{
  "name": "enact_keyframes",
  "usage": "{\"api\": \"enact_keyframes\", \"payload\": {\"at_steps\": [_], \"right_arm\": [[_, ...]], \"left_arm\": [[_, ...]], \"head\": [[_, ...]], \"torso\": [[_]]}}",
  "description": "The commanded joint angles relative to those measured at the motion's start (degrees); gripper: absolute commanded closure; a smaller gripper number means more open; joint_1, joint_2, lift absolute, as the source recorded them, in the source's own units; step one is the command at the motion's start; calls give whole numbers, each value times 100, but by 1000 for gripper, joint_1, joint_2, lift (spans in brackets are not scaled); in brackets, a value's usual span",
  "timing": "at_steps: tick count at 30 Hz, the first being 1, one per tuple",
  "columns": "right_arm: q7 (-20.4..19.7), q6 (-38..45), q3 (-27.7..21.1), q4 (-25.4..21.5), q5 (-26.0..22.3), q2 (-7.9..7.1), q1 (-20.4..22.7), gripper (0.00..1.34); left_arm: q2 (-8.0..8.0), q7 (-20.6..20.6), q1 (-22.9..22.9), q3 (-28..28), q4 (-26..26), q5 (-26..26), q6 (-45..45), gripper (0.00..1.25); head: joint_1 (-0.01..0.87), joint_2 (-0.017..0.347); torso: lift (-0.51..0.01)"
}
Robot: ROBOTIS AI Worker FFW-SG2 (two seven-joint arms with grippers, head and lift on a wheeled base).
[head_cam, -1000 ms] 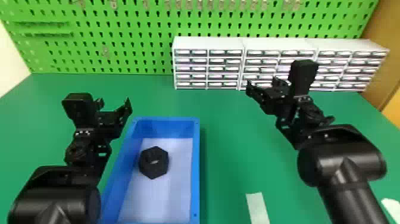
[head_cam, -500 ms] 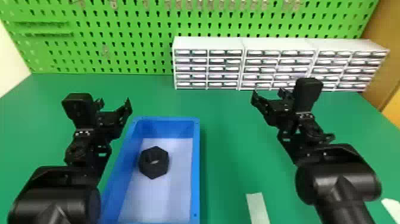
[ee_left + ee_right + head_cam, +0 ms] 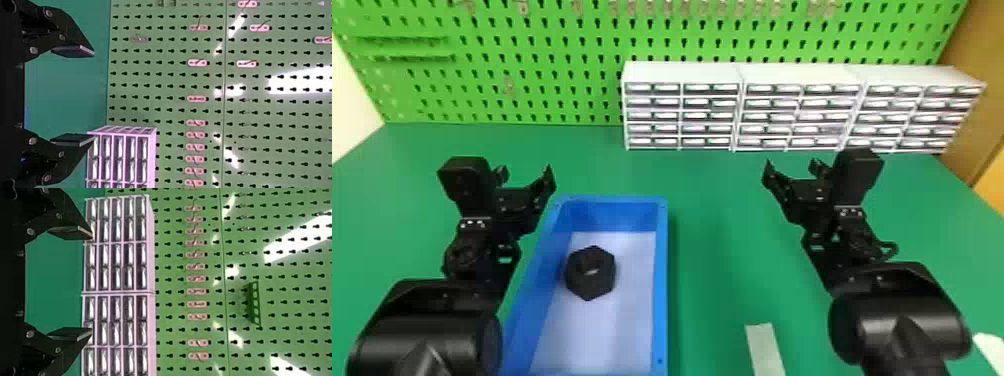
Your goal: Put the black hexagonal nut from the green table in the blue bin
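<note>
The black hexagonal nut (image 3: 590, 272) lies flat on the white floor of the blue bin (image 3: 660, 280), toward its far half. Left of the bin's far end, the left gripper (image 3: 527, 172) is held above the green table (image 3: 712, 240), parked. The right gripper (image 3: 789, 167) hangs over the table well to the right of the bin. In the left wrist view the left gripper (image 3: 94, 96) has its two fingers wide apart with nothing between them. Equally spread and holding nothing is the right gripper (image 3: 92, 283) in the right wrist view.
White drawer cabinets (image 3: 682, 72) stand along the back right of the table, before a green pegboard (image 3: 542, 65). A pale strip (image 3: 765, 350) lies near the front edge, right of the bin. Another white item (image 3: 989, 350) is at the right front.
The right arm has shifted slightly, its gripper sinking lower and nearer the robot in the head view. The left arm, nut and bin have stayed where they were.
</note>
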Motion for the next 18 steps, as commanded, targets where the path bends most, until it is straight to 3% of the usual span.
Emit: {"api": "enact_keyframes", "payload": {"at_steps": [1,18], "right_arm": [[-22,-36,0,5,19,0,29,407],[-40,-36,-70,5,54,18,117,409]], "left_arm": [[0,0,-3,-8,0,0,0,486],[0,0,-3,-17,-9,9,0,486]], "head": [[686,51],[686,51]], "torso": [[-96],[-96]]}}
